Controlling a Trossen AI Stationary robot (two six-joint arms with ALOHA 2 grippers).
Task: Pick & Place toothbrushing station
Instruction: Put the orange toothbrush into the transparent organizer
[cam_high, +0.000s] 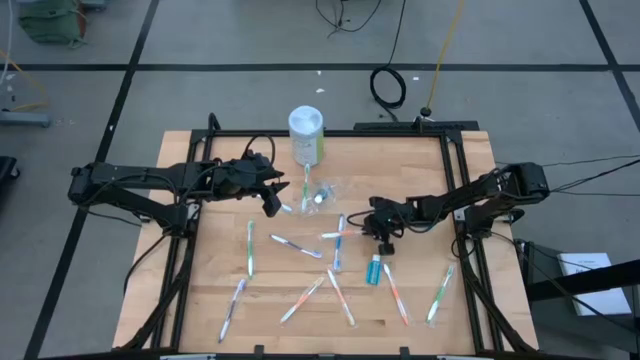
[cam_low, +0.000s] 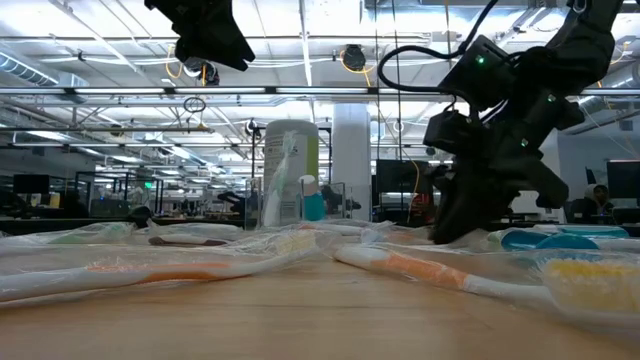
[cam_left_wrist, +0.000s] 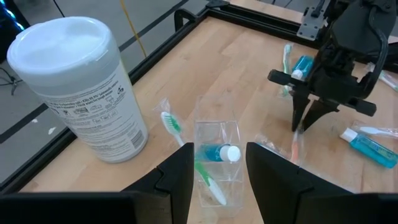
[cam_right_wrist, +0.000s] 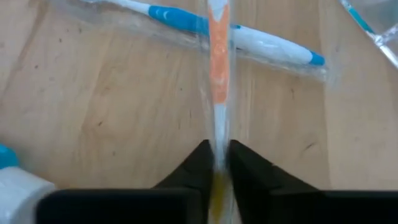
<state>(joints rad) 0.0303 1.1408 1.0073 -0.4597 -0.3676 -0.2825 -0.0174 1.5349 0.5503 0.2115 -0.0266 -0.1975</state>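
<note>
A small clear cup (cam_left_wrist: 217, 163) stands on the wooden table (cam_high: 200, 250) in front of the canister. It holds a teal white-capped tube (cam_left_wrist: 219, 153) and a green toothbrush (cam_left_wrist: 208, 180); it also shows in the high view (cam_high: 320, 195). My left gripper (cam_left_wrist: 217, 177) is open and hangs above the table (cam_low: 205, 30), its fingers well higher than the cup without touching it. My right gripper (cam_right_wrist: 217, 163) is low at the table's middle right (cam_high: 383, 238), shut on a wrapped orange toothbrush (cam_right_wrist: 219, 62). Several wrapped pastel toothbrushes (cam_high: 250, 248) and a teal tube (cam_high: 374, 270) lie scattered. My right gripper pinches the orange toothbrush by its neck, next to the bristles, between its two fingers, through the clear wrapper. The fingers slant down from the table's right and lie along the brush. The brush's far part lies across a blue toothbrush (cam_right_wrist: 267, 43) on the table.
A white canister with a green label (cam_high: 306, 135) stands at the table's far middle, just behind the cup; the green toothbrush (cam_left_wrist: 171, 124) near it stands in the cup. A black frame (cam_high: 455, 150) runs around the table. More brushes lie toward the near edge (cam_high: 340, 295).
</note>
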